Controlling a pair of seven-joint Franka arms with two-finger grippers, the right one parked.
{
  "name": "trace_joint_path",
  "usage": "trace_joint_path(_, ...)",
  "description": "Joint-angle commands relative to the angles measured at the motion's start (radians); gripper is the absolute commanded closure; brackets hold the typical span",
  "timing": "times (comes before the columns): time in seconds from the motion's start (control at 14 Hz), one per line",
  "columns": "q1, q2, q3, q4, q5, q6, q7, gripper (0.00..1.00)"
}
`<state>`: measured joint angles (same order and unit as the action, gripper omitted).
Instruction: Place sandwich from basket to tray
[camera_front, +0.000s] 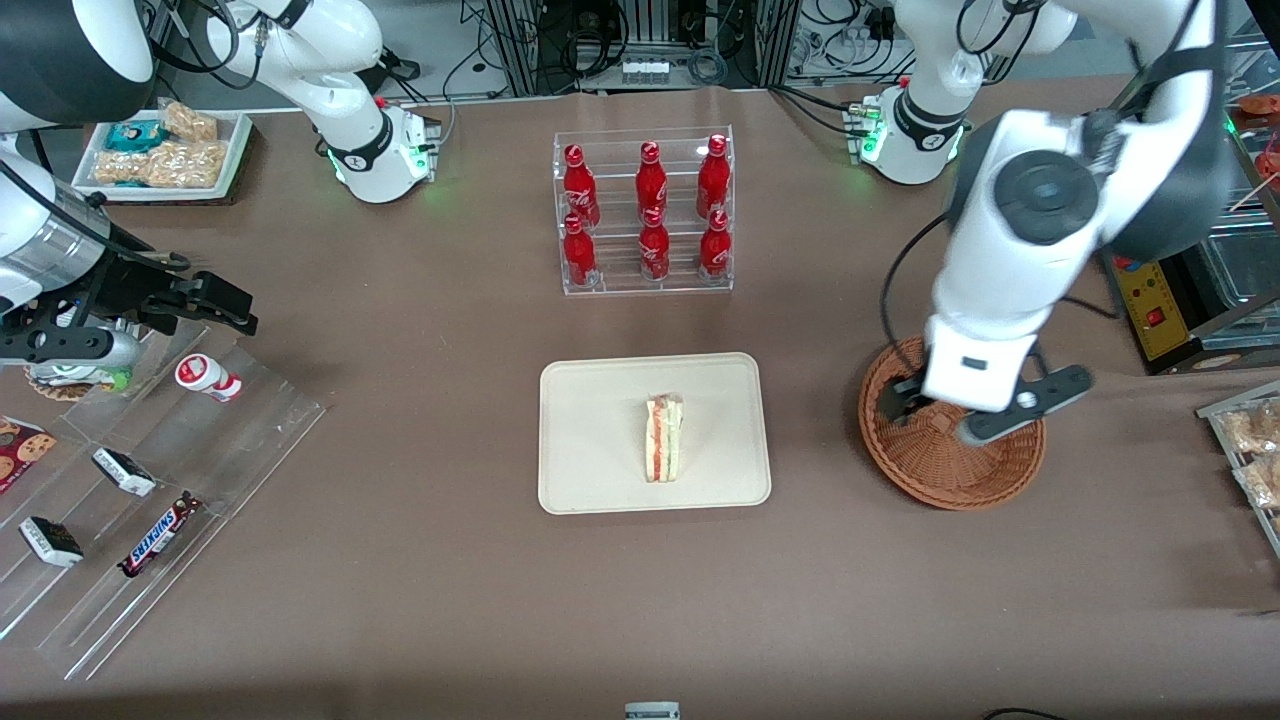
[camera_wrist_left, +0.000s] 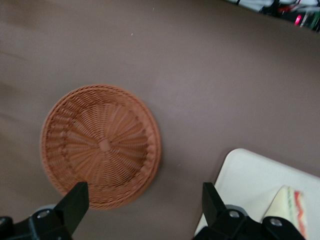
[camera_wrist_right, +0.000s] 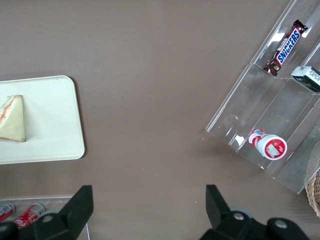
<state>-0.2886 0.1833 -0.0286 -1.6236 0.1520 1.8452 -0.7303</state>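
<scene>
Front view: the gripper hangs over the basket, its two black fingers spread wide and grasping nothing. The wrist view shows the basket below the fingers with only bare weave inside.

The white forearm above the gripper covers the basket's rim on the side farther from the front camera.

The sandwich lies on the tray, well apart from the basket, toward the parked arm's end of the table. It rests on its side, slightly off the tray's middle toward the basket, with its red and yellowish filling edge showing. Bare brown table separates tray and basket; nothing stands between them.

A clear rack holding six red bottles stands farther from the front camera than the tray, and well apart from the basket.

Far from the basket, at the parked arm's end of the table, a stepped clear rack carries a Snickers bar, two small dark-and-white packets and a red-and-white tub. A white tray of snack packets sits farther from the camera at that same end.
</scene>
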Motion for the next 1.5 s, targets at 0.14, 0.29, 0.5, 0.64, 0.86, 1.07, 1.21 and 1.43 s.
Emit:
trace_joint_path(0.14, 0.175, -0.171, -0.013, -0.088, -0.095, -0.157, 0.361, 0.0)
trace_joint_path(0.29, 0.219, -0.202, -0.011, -0.088, -0.107, -0.201, 0.463, 0.0)
trace_joint_path(0.5, 0.276, -0.229, -0.011, -0.094, -0.111, -0.245, 0.595, 0.0)
trace_joint_path(0.64, 0.284, -0.231, -0.011, -0.093, -0.144, -0.248, 0.621, 0.0)
trace_joint_path(0.86, 0.293, -0.22, -0.011, -0.093, -0.183, -0.233, 0.689, 0.0)
trace_joint_path(1.07, 0.287, -0.222, -0.017, -0.085, -0.17, -0.234, 0.689, 0.0)
trace_joint_path(1.21, 0.276, -0.22, -0.025, -0.085, -0.154, -0.234, 0.668, 0.0)
trace_joint_path(1.43, 0.282, -0.229, -0.019, -0.09, -0.138, -0.244, 0.655, 0.0)
